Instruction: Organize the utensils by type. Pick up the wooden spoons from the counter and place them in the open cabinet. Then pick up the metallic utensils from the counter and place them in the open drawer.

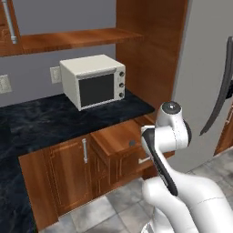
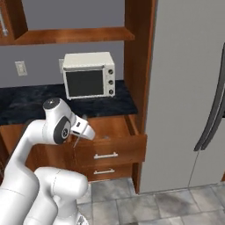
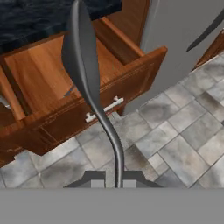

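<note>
A grey metallic spoon (image 3: 83,57) stands up from my gripper (image 3: 114,183), which is shut on the end of its curved handle. In the hand view the spoon's bowl overlaps the open drawer (image 3: 39,74), a bare wooden tray pulled out under the dark counter (image 3: 39,17). From the right base view my gripper (image 2: 85,129) hangs at the drawer's (image 2: 110,127) left front corner, with the thin utensil (image 2: 76,141) pointing down. The left base view shows the same drawer (image 1: 116,136) beside my arm. A small grey mark (image 3: 70,91) lies on the drawer floor; I cannot tell what it is.
A white toaster oven (image 1: 93,82) sits on the black counter (image 1: 36,123) behind the drawer. A grey fridge (image 2: 189,88) stands right of the drawer, past a tall wooden panel (image 2: 138,66). A wooden shelf (image 1: 77,40) runs above. Grey tiled floor (image 3: 175,131) lies below.
</note>
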{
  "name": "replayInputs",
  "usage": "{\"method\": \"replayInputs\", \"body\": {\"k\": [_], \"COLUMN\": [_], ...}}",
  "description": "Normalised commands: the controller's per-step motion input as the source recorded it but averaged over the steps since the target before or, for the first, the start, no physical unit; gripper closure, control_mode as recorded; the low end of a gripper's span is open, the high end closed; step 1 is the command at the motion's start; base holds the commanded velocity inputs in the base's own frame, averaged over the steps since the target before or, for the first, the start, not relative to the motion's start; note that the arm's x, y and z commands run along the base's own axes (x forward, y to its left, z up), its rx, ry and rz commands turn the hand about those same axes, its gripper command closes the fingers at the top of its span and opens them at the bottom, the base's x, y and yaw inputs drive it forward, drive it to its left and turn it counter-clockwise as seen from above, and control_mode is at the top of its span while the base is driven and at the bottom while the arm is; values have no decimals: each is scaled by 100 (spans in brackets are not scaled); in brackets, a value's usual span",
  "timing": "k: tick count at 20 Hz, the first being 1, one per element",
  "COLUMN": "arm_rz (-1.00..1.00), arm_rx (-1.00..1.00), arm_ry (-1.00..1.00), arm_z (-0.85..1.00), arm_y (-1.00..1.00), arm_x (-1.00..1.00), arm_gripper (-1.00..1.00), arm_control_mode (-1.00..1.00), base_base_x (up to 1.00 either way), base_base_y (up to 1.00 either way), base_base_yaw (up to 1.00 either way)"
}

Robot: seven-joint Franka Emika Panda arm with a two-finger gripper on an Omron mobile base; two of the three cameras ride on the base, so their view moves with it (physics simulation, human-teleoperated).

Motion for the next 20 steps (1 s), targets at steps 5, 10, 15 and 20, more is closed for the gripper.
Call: {"method": "replayInputs", "body": {"k": [5, 10, 15, 20], "arm_rz": [0, 0, 0, 0], "arm_rx": [0, 0, 0, 0], "arm_ry": [0, 0, 0, 0], "arm_z": [0, 0, 0, 0], "arm_y": [0, 0, 0, 0], "arm_x": [0, 0, 0, 0], "arm_gripper": [100, 100, 100, 100], "arm_control_mode": [100, 100, 100, 100], "base_base_x": [34, 46, 41, 3], "base_base_y": [70, 36, 27, 17], "base_base_yaw": [-1, -3, 0, -1]}}
